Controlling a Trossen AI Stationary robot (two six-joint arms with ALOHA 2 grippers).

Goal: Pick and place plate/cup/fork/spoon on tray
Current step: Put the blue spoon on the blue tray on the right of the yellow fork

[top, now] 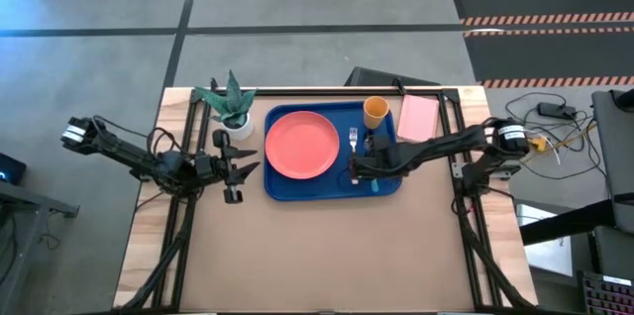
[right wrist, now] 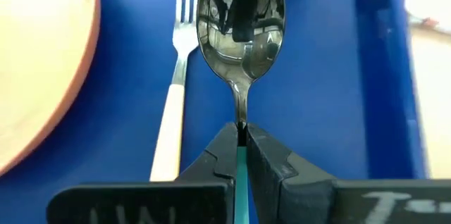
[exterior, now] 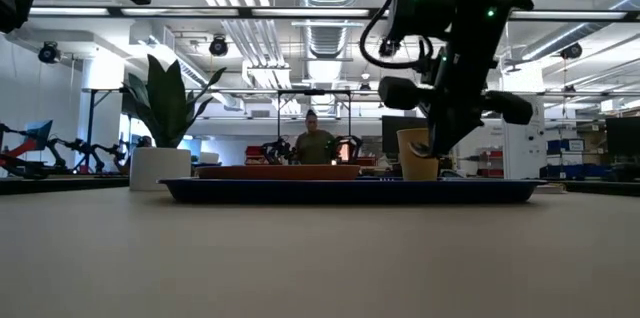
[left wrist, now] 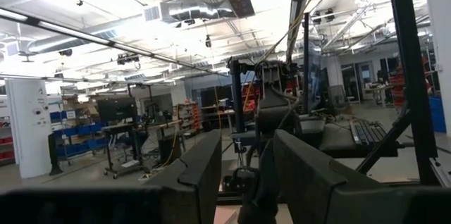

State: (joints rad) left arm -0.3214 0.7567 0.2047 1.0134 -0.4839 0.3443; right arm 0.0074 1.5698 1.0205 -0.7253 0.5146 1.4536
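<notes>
The blue tray (top: 386, 181) lies at the table's far middle. On it are the coral plate (top: 302, 145), the fork (top: 353, 141), cream-white handle toward the near side, and the orange-yellow cup (top: 375, 112) at the far right corner. My right gripper (top: 363, 167) is over the tray's right part, shut on the spoon (right wrist: 241, 23), whose bowl points toward the cup, right of the fork (right wrist: 175, 83). My left gripper (top: 244, 162) is open and empty, left of the tray. My right gripper pinches the spoon between its two fingertips (right wrist: 224, 146) at the neck (right wrist: 241, 120), where the silvery stem meets the teal handle (right wrist: 242, 182). The fingers come from above. The spoon lies along the fork, bowl to the far side; whether it rests on the tray I cannot tell.
A white pot with a green plant (top: 233, 109) stands left of the tray's far corner. A pink pad (top: 417, 117) lies right of the cup. A person (exterior: 315, 143) stands far behind the table. A bare tan mat spreads over the table's near half (top: 327, 256).
</notes>
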